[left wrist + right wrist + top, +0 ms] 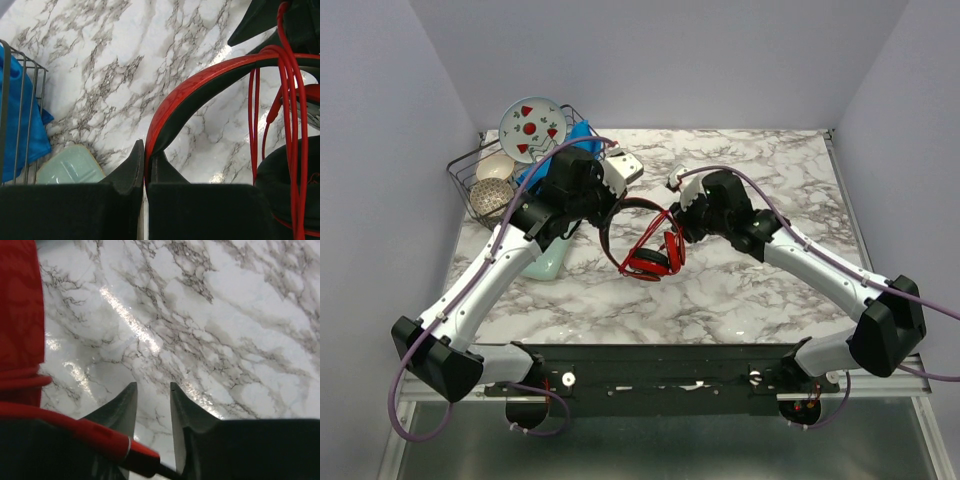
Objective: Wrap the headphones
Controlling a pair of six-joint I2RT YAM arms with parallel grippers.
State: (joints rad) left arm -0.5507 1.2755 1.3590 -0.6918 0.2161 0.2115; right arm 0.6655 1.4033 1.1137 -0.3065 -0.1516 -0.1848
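At the middle of the counter (720, 300), seen from above, the left arm (495, 255) and the right arm (820, 265) reach in from their near corners with elbows spread wide. Their wrists come close together over the headphones (648, 262), which are held up above the marble between them. In the far left corner a wire basket (460, 172) holds a tilted plate (532, 128) with red figures, a cream bowl (496, 165), a speckled bowl (488, 196) and a blue cloth (582, 135). A pale green dish (550, 262) lies on the counter just beside the basket, partly under the left forearm.

From the left wrist, the left pincer (146, 150) is clamped together on the headband (200, 84), near the middle of its arc. The cable (290, 110) hangs in several loops over the headband farther along, running down past a black ear pad (282, 185). The basket wires, the blue cloth and a corner of the green dish show at the left.

From the right wrist, the right pincer (150, 387) points down at bare marble, its tips narrowly apart. The cable's plug end crosses one tip toward the root of the gap. Whether it is nipped there I cannot tell. A broad red part of the headphones fills the left edge.
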